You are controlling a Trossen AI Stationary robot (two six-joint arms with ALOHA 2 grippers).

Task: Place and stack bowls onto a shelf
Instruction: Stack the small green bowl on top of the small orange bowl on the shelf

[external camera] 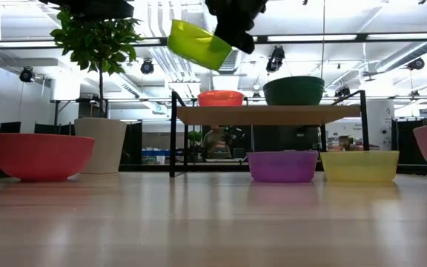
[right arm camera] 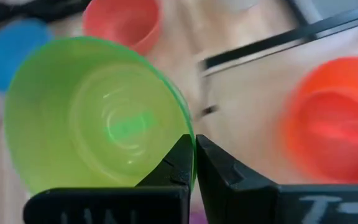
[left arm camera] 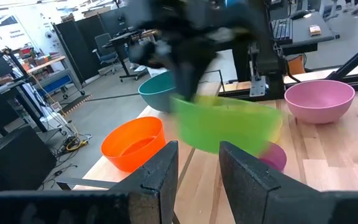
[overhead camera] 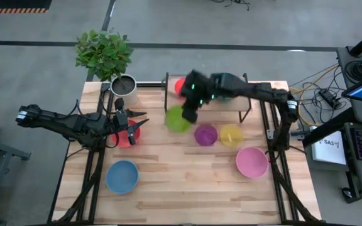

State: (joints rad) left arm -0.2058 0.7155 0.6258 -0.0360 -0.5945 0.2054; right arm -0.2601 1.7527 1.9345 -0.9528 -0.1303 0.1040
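While motion smears its outline, the right pincer pinches the green bowl's rim beside the half-hidden shelf.

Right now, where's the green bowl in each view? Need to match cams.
High: green bowl mid-table, at the shelf's front left, under the right gripper.
Low: top centre, tilted in the air.
Left wrist: centre, blurred.
Right wrist: left half, rim pinched.
Shared landmark: orange bowl on the shelf.

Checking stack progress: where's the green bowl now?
Green bowl is airborne, rim pinched by the right gripper, off the shelf's left front corner, above the tabletop.
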